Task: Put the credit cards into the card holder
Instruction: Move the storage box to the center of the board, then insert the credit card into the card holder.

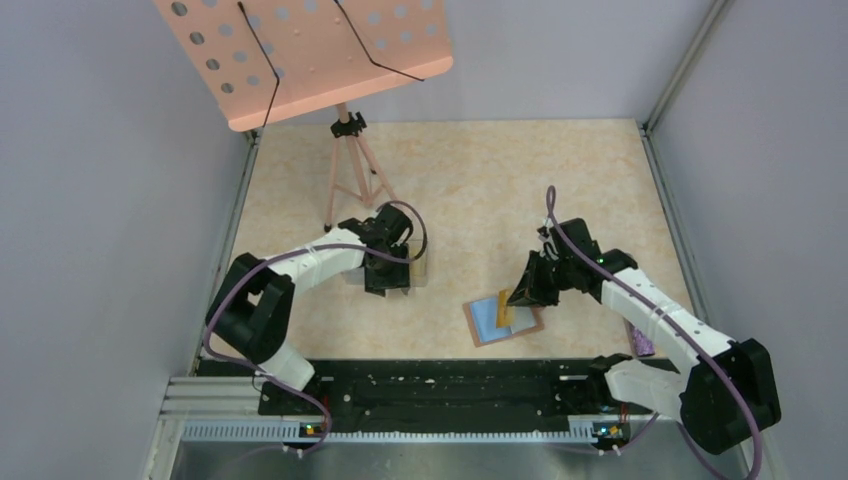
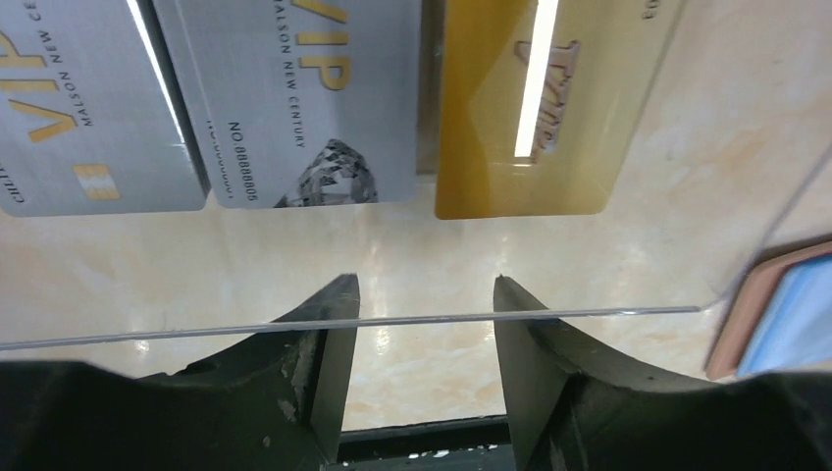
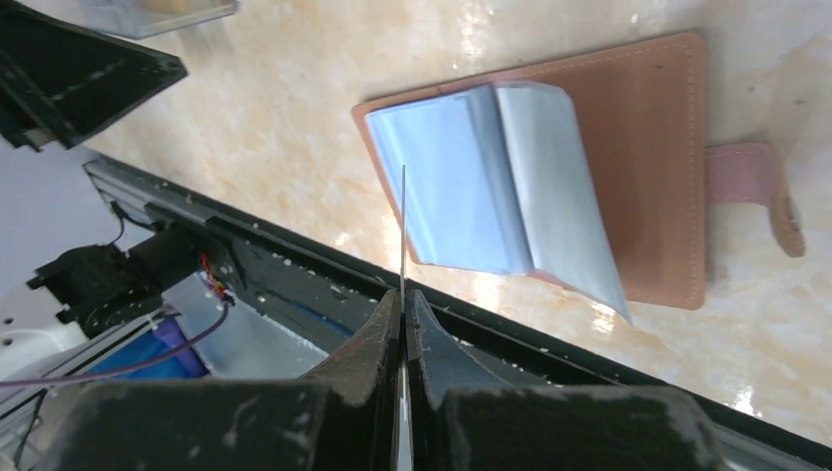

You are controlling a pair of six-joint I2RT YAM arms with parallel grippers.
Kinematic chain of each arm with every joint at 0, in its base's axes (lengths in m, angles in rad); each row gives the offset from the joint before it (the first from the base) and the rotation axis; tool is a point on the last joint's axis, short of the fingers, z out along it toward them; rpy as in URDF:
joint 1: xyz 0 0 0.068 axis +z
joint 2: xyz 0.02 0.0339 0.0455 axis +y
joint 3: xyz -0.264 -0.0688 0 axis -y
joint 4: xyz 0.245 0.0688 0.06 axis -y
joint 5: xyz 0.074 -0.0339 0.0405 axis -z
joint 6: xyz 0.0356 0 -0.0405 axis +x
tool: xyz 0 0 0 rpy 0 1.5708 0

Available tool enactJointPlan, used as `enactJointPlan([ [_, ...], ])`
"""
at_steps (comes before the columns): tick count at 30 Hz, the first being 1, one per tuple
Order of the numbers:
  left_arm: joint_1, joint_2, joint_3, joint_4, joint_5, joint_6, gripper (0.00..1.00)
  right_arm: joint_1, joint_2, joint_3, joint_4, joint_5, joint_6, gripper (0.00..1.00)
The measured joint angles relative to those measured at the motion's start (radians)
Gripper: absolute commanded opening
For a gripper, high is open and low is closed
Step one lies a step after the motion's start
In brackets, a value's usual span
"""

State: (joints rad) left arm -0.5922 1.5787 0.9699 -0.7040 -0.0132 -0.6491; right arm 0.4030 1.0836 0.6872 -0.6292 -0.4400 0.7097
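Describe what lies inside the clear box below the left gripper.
Two grey VIP cards and one gold card show side by side through the box. Their far ends run out of view, and any cards beneath them would be hidden.

pale grey walls [image 1: 100, 200] are enclosing a beige marbled tabletop [image 1: 480, 180], and a pink perforated music stand [image 1: 310, 55] is standing back left.

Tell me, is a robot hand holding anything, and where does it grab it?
The right gripper pinches a credit card by one edge. The left gripper is open, holding nothing.
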Motion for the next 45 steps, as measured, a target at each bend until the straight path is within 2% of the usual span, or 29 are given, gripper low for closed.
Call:
enactJointPlan([
  [5,-0.001,0.018,0.055,0.02,0.043,0.025,0.58,0.0,0.048,0.037,-0.035,0.068,-0.051,0.0],
  [9,-0.049,-0.007,0.045,0.047,0.082,0.009,0.57,-0.001,0.089,0.072,-0.049,0.122,-0.099,0.0],
  [18,-0.219,-0.114,-0.111,0.206,0.19,-0.144,0.53,-0.001,0.217,0.104,-0.054,0.189,-0.211,0.0],
  [25,-0.247,-0.117,-0.191,0.307,0.241,-0.239,0.51,-0.002,0.301,0.104,-0.013,0.155,-0.259,0.0],
  [32,-0.248,-0.113,-0.195,0.369,0.271,-0.27,0.42,-0.001,0.306,0.069,0.076,0.073,-0.263,0.0],
  [41,-0.256,-0.042,-0.195,0.397,0.294,-0.275,0.36,0.018,0.307,0.007,0.145,0.002,-0.207,0.0],
  [45,-0.259,-0.01,-0.195,0.393,0.292,-0.274,0.31,0.049,0.316,-0.005,0.18,-0.013,-0.163,0.0],
])
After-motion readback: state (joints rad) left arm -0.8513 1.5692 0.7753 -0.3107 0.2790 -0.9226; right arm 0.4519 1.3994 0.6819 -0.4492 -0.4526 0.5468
